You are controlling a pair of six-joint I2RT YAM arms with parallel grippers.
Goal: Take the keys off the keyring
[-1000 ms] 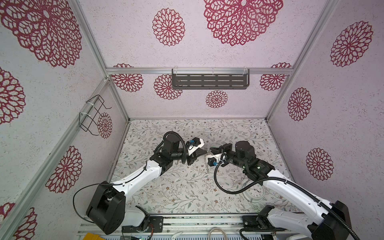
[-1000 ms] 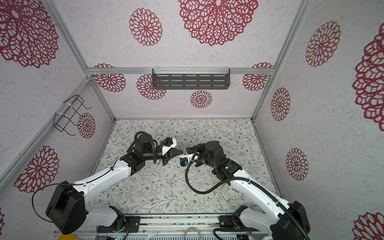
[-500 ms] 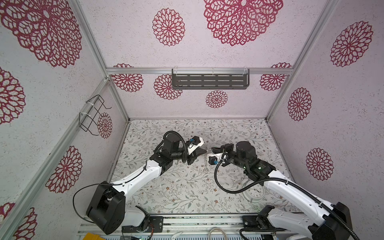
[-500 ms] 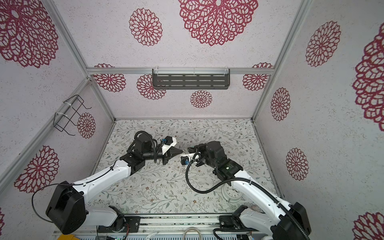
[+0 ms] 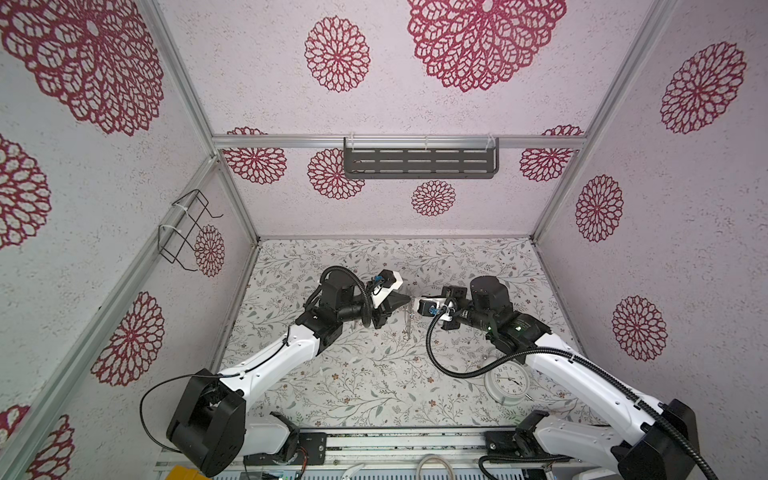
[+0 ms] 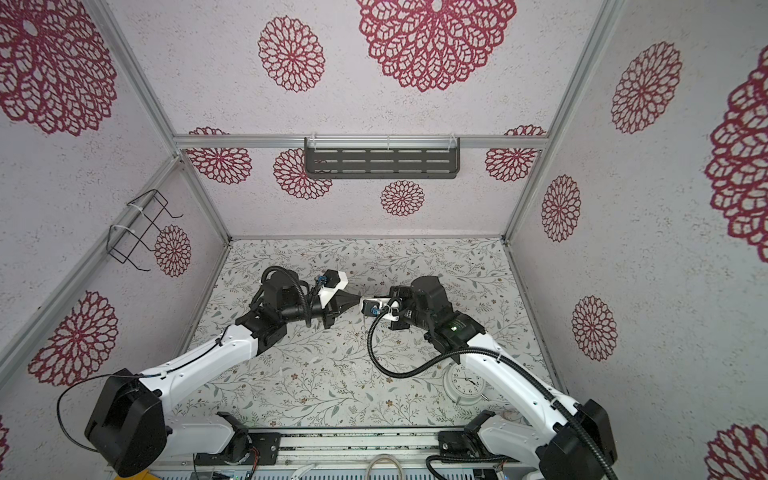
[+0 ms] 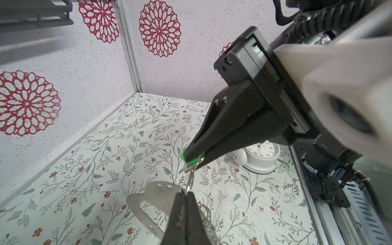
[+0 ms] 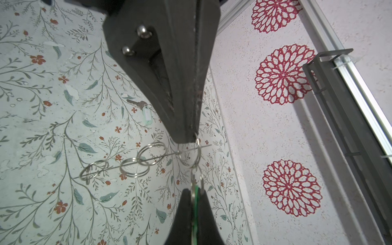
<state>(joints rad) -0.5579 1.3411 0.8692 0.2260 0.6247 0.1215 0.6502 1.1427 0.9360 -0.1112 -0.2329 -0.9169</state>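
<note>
Our arms [image 5: 282,353] stretch inward, tips almost meeting: left gripper [image 7: 184,197] clamps the keyring [image 7: 140,198], right gripper [image 7: 192,160] seemingly pinches the green-tagged key [image 7: 188,168].

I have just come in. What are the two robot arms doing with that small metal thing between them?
The left gripper is shut on the flat grey metal keyring, held above the flowered table. The right gripper pinches the small key with the bright green tag, which looks linked to the keyring by a wire ring. The other key, with a pale tag, already lies loose on the table.
</note>
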